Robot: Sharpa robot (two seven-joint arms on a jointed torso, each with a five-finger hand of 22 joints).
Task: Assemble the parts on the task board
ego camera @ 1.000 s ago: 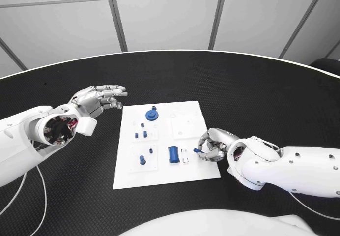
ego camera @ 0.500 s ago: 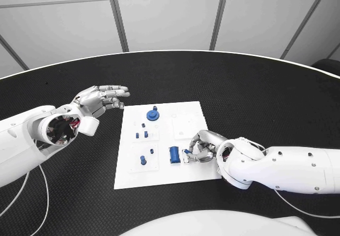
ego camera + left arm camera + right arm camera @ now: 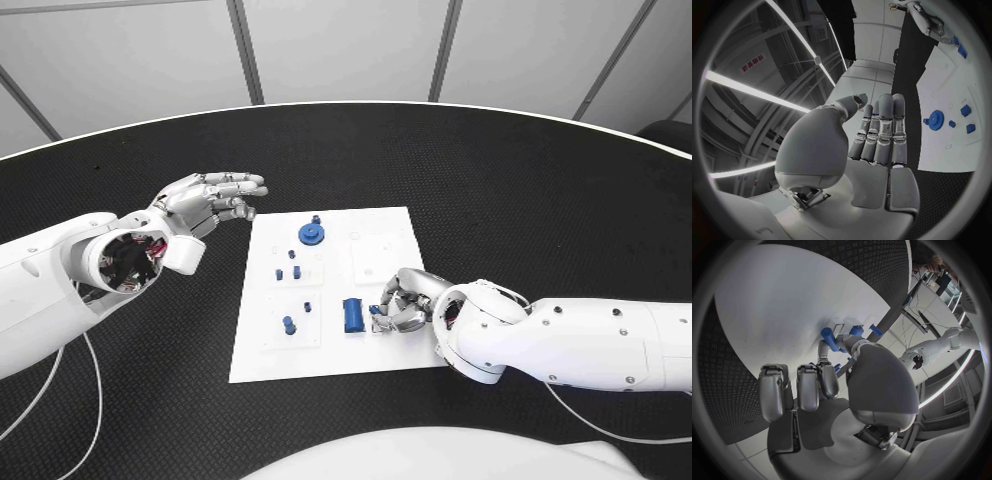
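The white task board [image 3: 378,232] lies mid-table. A blue gear [image 3: 310,235] stands at its far end, small blue pegs [image 3: 296,271] sit in the middle, and a blue block [image 3: 353,315] lies near the front. My right hand [image 3: 407,303] hovers low over the board's right front, just right of the block, fingers curled, pinching a small blue part [image 3: 378,310]. In the right wrist view that part [image 3: 837,368] peeks out between fingers and thumb above the board [image 3: 786,300]. My left hand [image 3: 212,204] is raised off the board's far left corner, fingers extended, holding nothing. The left wrist view shows the gear [image 3: 936,120] beyond the left hand [image 3: 879,137].
The black round table [image 3: 548,200] surrounds the board, with bare surface on all sides. A further blue peg [image 3: 290,324] stands near the board's front left. My right forearm [image 3: 577,345] lies across the table to the board's right.
My right hand has slid left across the board with the small blue part, ending close to the blue block. The left hand has barely moved.
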